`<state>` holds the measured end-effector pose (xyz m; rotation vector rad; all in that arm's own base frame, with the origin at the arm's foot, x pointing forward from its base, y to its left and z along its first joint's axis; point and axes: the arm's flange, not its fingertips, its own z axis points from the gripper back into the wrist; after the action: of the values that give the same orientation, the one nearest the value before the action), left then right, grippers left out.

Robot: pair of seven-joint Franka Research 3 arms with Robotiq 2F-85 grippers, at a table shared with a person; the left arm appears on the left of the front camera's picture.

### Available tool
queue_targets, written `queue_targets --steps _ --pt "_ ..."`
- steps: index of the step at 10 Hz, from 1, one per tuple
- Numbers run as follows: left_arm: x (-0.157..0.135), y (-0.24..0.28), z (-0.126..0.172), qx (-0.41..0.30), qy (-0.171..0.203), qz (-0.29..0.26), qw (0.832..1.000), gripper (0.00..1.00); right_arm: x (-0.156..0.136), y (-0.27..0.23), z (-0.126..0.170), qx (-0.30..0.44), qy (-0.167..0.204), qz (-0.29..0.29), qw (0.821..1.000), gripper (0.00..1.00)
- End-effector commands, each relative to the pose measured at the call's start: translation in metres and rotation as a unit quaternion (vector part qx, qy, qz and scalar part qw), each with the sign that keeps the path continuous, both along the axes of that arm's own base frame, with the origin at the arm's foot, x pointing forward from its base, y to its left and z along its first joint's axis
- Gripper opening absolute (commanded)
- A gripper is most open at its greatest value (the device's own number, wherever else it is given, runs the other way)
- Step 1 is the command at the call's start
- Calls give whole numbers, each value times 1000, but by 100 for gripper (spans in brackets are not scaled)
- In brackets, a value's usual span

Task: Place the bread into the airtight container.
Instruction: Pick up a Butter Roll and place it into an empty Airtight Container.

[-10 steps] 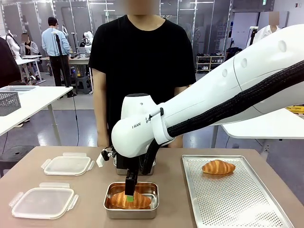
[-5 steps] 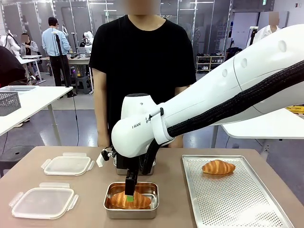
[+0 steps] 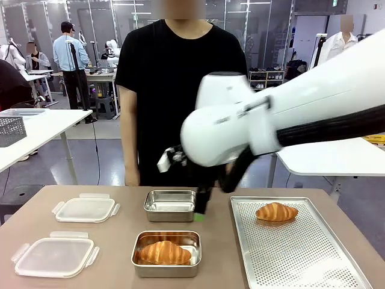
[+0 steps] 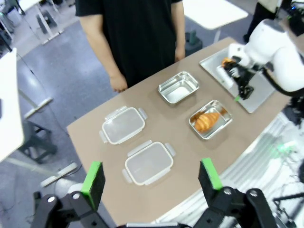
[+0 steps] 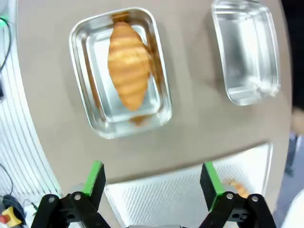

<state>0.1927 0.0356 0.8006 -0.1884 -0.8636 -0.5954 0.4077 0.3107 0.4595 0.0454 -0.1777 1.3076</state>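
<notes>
A golden bread (image 3: 165,253) lies in the near steel airtight container (image 3: 165,270); my right wrist view looks down on that bread (image 5: 128,71) in the container (image 5: 89,85). My right gripper (image 3: 201,211) hangs open and empty above the gap between the empty far container (image 3: 170,205) and the tray (image 3: 289,253). Its green pads (image 5: 95,176) stand wide apart over the tray's edge. A second bread (image 3: 277,211) rests on the tray. My left gripper (image 4: 151,180) is open and empty, high above the table's near side.
Two clear lids (image 3: 85,209) (image 3: 55,256) lie at the table's left. A person in a black shirt (image 3: 180,90) stands at the far edge, hands down. The empty container (image 5: 247,52) sits beyond the filled one.
My right gripper has risen out of the near container and swung right and back, leaving the bread lying in it. The arm is blurred with motion.
</notes>
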Motion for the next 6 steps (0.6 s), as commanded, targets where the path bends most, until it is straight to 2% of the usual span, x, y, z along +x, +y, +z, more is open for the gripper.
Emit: queue_targets --steps 1,2,3,6 --pt "0 -1 3 -2 -1 -6 1000 100 -14 -72 4 33 11 -7 999 100" --pt "0 -1 3 -2 -1 -6 1000 100 -9 -109 8 57 14 -12 998 100" --pt "0 -1 3 -2 -1 -6 1000 100 -7 -142 8 60 3 -22 998 100" --pt "0 -1 3 -2 -1 -6 1000 100 21 -213 0 40 -27 -40 998 100"
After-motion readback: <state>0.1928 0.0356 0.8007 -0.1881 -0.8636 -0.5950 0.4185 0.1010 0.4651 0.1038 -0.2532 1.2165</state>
